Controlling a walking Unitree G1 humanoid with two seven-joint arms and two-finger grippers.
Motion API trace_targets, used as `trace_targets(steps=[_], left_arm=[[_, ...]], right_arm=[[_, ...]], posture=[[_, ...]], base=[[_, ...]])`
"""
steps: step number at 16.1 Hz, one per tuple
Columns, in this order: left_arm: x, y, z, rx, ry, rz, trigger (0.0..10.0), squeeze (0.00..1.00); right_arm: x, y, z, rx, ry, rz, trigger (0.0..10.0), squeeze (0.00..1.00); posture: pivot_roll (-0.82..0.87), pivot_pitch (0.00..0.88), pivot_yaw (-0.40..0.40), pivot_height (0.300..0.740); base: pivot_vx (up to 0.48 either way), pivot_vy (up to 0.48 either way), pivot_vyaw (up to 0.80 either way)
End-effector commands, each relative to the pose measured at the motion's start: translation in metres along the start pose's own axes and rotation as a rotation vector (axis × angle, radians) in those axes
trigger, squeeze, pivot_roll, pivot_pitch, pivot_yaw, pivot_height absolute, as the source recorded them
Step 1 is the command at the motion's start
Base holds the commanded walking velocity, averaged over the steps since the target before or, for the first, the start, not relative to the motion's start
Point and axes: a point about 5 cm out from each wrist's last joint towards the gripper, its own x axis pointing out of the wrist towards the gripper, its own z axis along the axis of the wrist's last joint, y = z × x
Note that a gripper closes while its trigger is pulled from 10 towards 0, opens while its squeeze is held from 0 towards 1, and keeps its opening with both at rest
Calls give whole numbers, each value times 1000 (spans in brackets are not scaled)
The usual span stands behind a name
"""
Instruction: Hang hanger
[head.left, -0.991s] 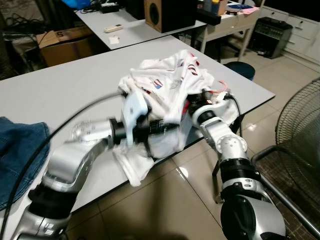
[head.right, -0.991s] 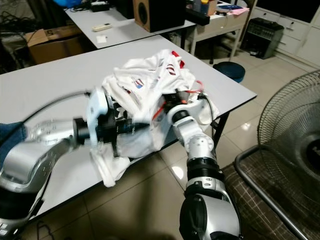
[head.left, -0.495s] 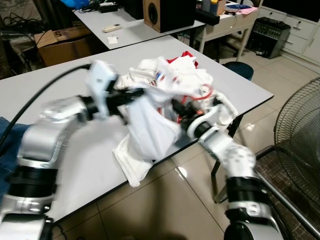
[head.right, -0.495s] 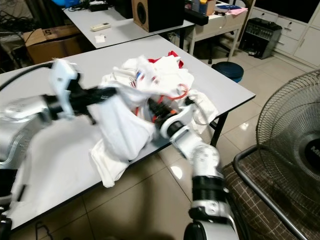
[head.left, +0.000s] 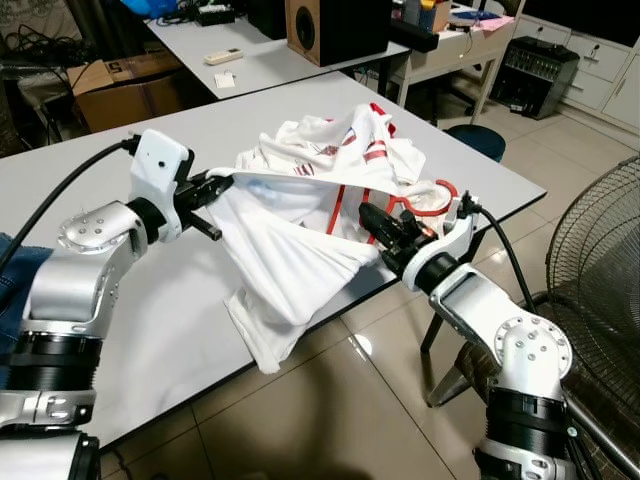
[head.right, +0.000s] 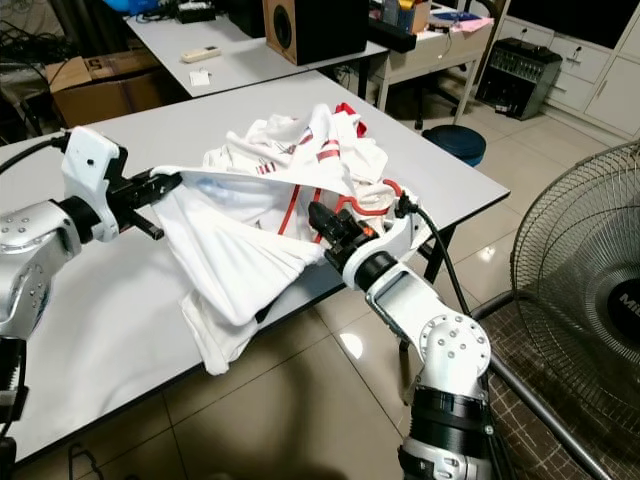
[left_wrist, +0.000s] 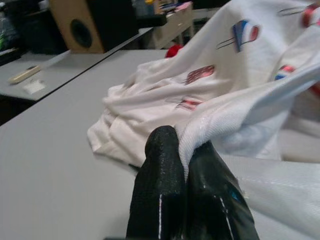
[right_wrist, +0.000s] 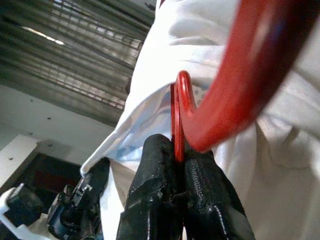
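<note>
A white shirt (head.left: 300, 235) with red trim lies bunched on the grey table (head.left: 120, 170), part of it hanging over the front edge. My left gripper (head.left: 215, 186) is shut on the shirt's hem (left_wrist: 200, 132) and holds it stretched out to the left above the table. My right gripper (head.left: 372, 222) reaches into the shirt from the right and is shut on a red hanger (right_wrist: 176, 120). The hanger's hook (head.left: 432, 194) curls out beside my right wrist. The rest of the hanger is partly hidden inside the fabric.
Blue jeans (head.left: 12, 290) lie at the table's left end. A standing fan (head.left: 600, 250) and a chair frame (head.left: 545, 310) are close on the right. Behind stand a second table with a speaker (head.left: 330, 25) and a remote (head.left: 225, 56), a cardboard box (head.left: 130, 85), and a blue stool (head.left: 478, 138).
My left gripper has swung to the left and back across the table, pulling the hem taut. My right gripper with the hanger has pushed leftward into the opened shirt.
</note>
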Motion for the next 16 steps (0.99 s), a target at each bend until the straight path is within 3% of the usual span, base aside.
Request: trace_targets(steps=[1, 3, 5, 6, 7, 8, 11, 14, 16], left_arm=[[-7, 16, -2, 20, 19, 109, 0, 0], [-9, 16, -9, 28, 36, 124, 0, 0], [-8, 0, -19, 17, 75, 35, 10000, 0], [-9, -10, -21, -24, 66, -40, 10000, 0], [-10, -19, -21, -48, 53, -104, 10000, 1000], [-11, -30, -22, -46, 60, -163, 10000, 1000], [-16, -36, -21, -49, 53, -197, 10000, 1000], [-27, -34, -14, -76, -1, -222, 10000, 1000], [-34, -23, -10, -109, -43, -138, 10000, 1000]], right_arm=[[-8, 0, 2, 15, -4, -14, 10000, 0], [-15, -1, 3, 33, 2, -36, 10000, 0], [-20, -1, 5, 2, 8, -57, 10000, 0], [-20, 0, 10, -74, -2, -71, 10000, 0], [-21, 3, 16, -164, -3, -83, 10000, 0], [-20, 9, 23, -251, -8, -82, 10000, 0], [-21, 20, 33, -379, -2, -76, 10000, 0], [-23, 31, 46, -347, -42, 11, 10000, 0], [-23, 38, 50, -346, -45, 86, 10000, 0]], posture=[[-79, 0, 11, 740], [-83, 0, 6, 740], [-83, 0, 1, 740], [-83, 0, 1, 740], [-87, 0, 1, 740], [-90, 0, 2, 740], [-90, 0, -1, 740], [-87, 0, -9, 740], [-87, 0, -9, 740]], base=[[0, 0, 0], [0, 0, 0], [0, 0, 0], [0, 0, 0], [0, 0, 0], [0, 0, 0], [0, 0, 0], [0, 0, 0], [0, 0, 0]])
